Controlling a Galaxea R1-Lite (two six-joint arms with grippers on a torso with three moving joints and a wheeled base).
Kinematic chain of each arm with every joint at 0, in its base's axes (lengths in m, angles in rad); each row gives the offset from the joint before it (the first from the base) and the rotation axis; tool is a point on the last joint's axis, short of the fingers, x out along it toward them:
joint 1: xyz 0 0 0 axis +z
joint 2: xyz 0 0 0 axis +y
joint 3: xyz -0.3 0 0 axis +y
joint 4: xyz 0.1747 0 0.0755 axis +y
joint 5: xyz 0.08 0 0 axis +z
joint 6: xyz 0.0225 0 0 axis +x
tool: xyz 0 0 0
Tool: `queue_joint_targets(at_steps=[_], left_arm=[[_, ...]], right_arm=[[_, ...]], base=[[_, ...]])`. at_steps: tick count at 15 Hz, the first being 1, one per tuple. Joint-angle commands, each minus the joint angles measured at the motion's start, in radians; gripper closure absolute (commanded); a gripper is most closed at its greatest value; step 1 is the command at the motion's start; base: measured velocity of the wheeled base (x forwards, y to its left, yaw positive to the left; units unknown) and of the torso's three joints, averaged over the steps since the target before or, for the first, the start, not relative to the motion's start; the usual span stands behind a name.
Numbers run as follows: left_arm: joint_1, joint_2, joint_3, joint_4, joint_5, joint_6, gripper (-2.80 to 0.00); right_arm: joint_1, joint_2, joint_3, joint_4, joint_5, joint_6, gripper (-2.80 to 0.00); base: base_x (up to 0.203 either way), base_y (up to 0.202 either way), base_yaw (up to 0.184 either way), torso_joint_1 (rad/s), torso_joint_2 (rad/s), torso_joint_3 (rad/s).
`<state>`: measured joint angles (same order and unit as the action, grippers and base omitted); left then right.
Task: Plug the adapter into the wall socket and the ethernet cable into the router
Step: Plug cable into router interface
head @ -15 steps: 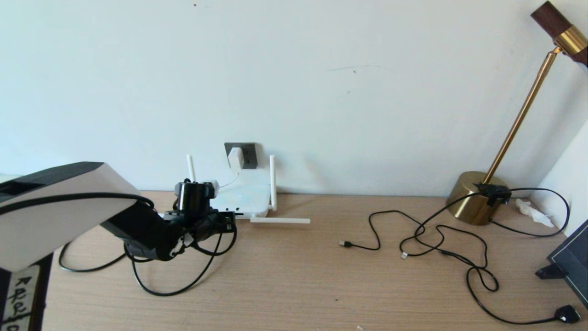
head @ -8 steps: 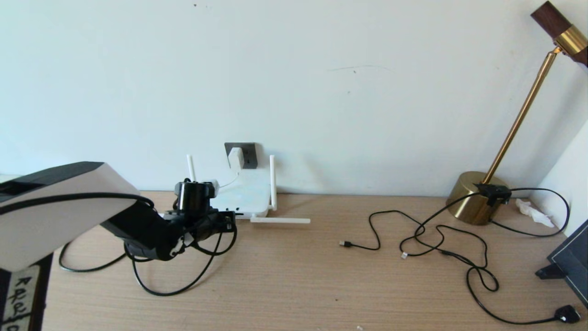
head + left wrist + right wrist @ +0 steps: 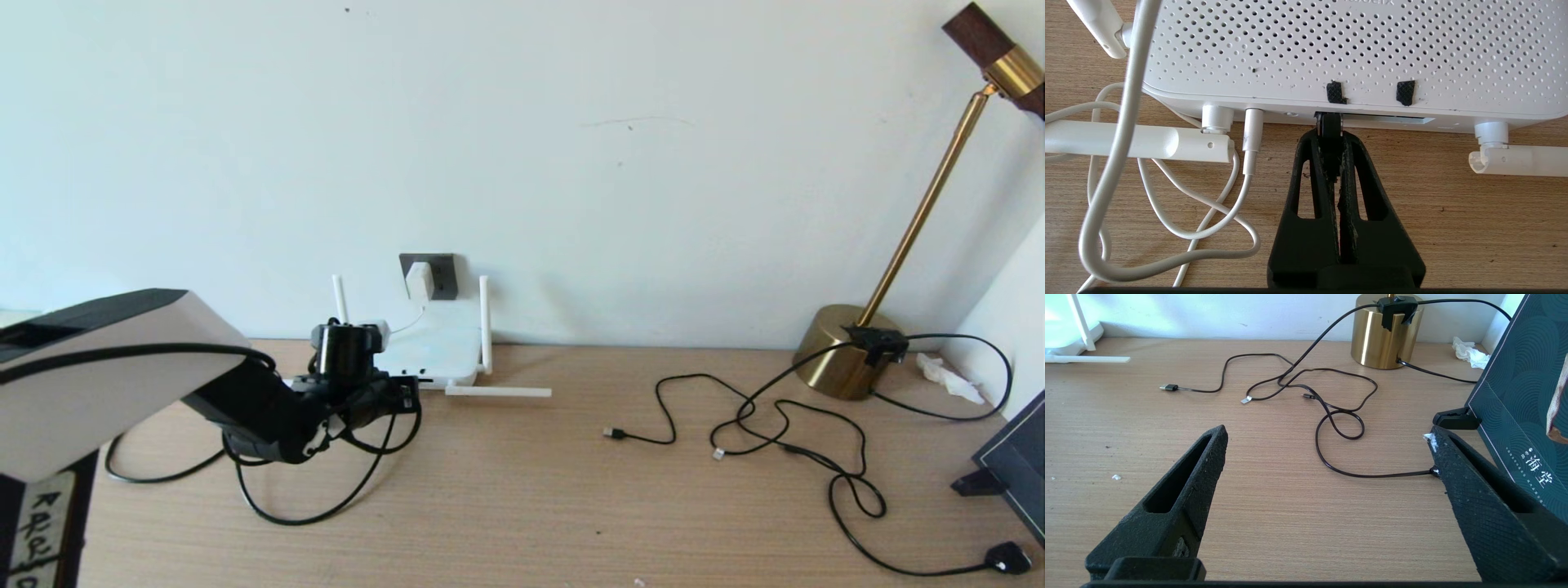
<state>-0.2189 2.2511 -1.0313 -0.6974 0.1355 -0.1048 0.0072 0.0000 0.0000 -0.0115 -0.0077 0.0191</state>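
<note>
The white router (image 3: 433, 347) lies against the wall with its port edge facing me; its perforated top (image 3: 1347, 49) fills the left wrist view. My left gripper (image 3: 402, 398) (image 3: 1329, 132) is shut on the ethernet cable's connector (image 3: 1329, 122), pressed right at the router's port slot. The black ethernet cable (image 3: 326, 506) loops over the table in front of the arm. The white adapter (image 3: 419, 280) sits in the dark grey wall socket (image 3: 441, 273); its white cord (image 3: 1126, 163) runs to the router. My right gripper (image 3: 1327, 435) hovers open over bare table, out of the head view.
Thin black cables (image 3: 775, 425) sprawl at mid-right, one leading to a brass lamp base (image 3: 841, 351). A dark box (image 3: 1012, 465) leans at the right edge, with a crumpled tissue (image 3: 947, 377) behind it. A router antenna (image 3: 498, 392) lies flat on the table.
</note>
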Motion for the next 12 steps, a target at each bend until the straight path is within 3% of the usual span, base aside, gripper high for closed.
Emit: queue_joint_targets(at_steps=[1,2,3,12], left_arm=[[0.001,0.008,-0.001,-0.002,0.001,-0.001,0.00],[0.001,0.008,-0.001,-0.002,0.001,-0.001,0.00],[0.001,0.007,-0.001,-0.005,-0.001,-0.001,-2.80],[-0.005,-0.037,0.034,-0.007,-0.001,-0.001,-2.80]], right_arm=[[0.000,0.000,0.000,-0.001,0.000,-0.001,-2.80],[0.000,0.002,0.000,-0.001,0.000,-0.001,-2.80],[0.000,0.002,0.000,-0.001,0.000,0.001,-2.80],[0.000,0.002,0.000,-0.001,0.000,0.000,-2.80]], base=[[0.000,0.000,0.000,0.000,0.00,0.000],[0.000,0.000,0.000,0.000,0.00,0.000],[0.000,0.000,0.000,0.000,0.00,0.000],[0.000,0.000,0.000,0.000,0.00,0.000]])
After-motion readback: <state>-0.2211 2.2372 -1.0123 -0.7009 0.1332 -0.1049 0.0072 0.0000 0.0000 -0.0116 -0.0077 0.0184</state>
